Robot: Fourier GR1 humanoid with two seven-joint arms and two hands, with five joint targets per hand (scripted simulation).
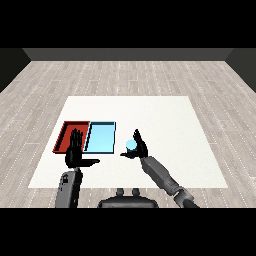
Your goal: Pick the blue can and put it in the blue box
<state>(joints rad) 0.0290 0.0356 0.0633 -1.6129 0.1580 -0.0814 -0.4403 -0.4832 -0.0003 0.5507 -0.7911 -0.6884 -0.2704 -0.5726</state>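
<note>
A: Right hand (140, 148), status?
B: Open beside the blue can (130, 145). Can sits between thumb and fingers, thumb poking out under it toward the trays. Only the pale top and a bit of the side show.

A: Can on the desk (165, 115) or lifted?
B: Can't tell from this view. It's between the open fingers and thumb, that's all I'll log.

A: Where's the blue tray (101, 136) from that hand?
B: Just to the hand's left and slightly farther out. Can is near the tray's near right corner, outside it, not over the tray floor.

A: Red tray (67, 134)?
B: Beyond the blue one from the right hand, the two trays touching side by side. Both lie flat on the desk.

A: Left hand (76, 153)?
B: Released. Fingers straight and pointing away from the robot, thumb stuck out sideways toward the right hand. Holding nothing. Fingers overlap the near edge of the red tray in view, close to where the two trays meet.

A: Hands apart?
B: Yes, well apart, the blue tray's near edge lies ahead of the gap between them.

A: Forearms?
B: Grey, left one nearly straight up the view, right one angled in from the lower right.
</note>
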